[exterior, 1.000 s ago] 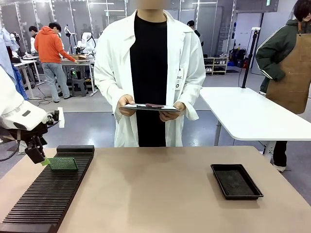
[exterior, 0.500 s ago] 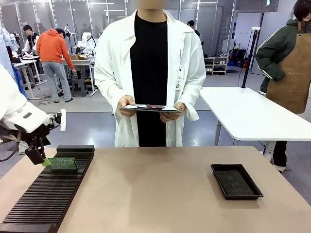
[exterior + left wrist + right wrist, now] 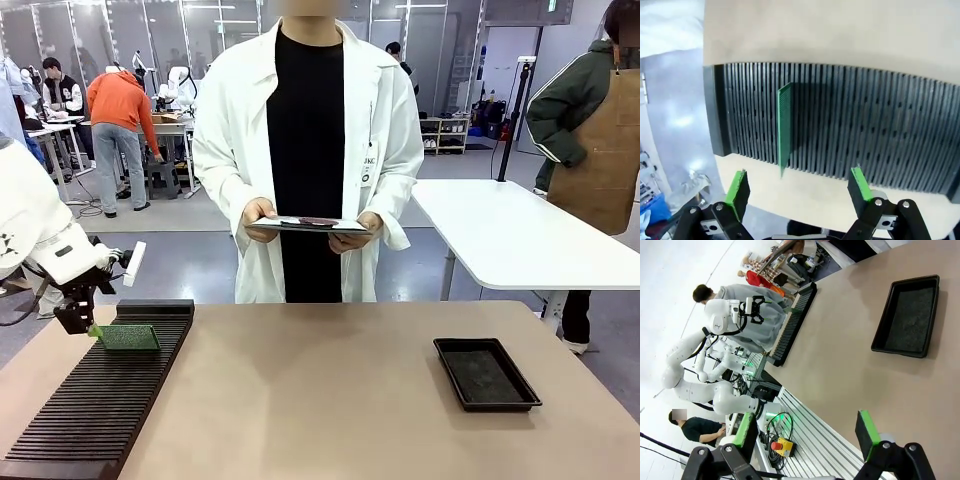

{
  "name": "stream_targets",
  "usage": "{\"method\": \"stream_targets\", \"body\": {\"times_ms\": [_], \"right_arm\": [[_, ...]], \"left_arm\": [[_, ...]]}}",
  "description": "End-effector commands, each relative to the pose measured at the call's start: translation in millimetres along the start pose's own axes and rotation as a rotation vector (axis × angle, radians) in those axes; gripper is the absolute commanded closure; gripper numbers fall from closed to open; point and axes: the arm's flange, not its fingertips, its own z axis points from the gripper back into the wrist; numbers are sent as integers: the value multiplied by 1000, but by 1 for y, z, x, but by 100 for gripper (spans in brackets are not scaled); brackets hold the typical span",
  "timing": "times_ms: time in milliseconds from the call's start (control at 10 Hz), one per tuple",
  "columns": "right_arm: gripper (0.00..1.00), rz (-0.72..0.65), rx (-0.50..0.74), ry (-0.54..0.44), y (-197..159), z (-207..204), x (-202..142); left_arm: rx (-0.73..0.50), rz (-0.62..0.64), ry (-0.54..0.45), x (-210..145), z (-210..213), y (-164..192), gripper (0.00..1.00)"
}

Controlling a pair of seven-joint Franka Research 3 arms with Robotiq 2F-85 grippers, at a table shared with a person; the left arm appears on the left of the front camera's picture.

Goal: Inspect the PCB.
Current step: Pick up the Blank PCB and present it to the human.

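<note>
With the left gripper (image 3: 88,326) spread wide and empty just beside the PCB (image 3: 128,337), upright in a far-end slot of the black slotted rack (image 3: 95,415), centre both pads (image 3: 738,184) astride the board's edge, seemingly a little off-centre in the wrist view, then close gently and lift straight. Leave the right gripper (image 3: 807,432), wide open and empty, parked.

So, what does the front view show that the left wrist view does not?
Front view: a person in a white coat holding a dark clipboard, and a black shallow tray. Left wrist view: the thin green rectangular PCB edge-on, between the open left gripper's green pads, touching neither. Both: that PCB standing in the black slotted rack, and the left gripper.
</note>
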Motion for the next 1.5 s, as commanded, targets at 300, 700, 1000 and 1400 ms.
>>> {"method": "stream_targets", "body": {"times_ms": [300, 700, 1000, 1400], "right_arm": [[0, 6, 12, -17, 1, 0, 2], [0, 6, 12, -17, 1, 0, 2], [0, 6, 12, -17, 1, 0, 2], [0, 6, 12, -17, 1, 0, 2]], "left_arm": [[-9, -104, 68, -12, -50, 26, 0], [-44, -74, 61, -20, -88, 44, 0], [-70, -59, 58, -26, -108, 48, 0], [-105, -75, 57, -25, -121, 46, 100]]}}
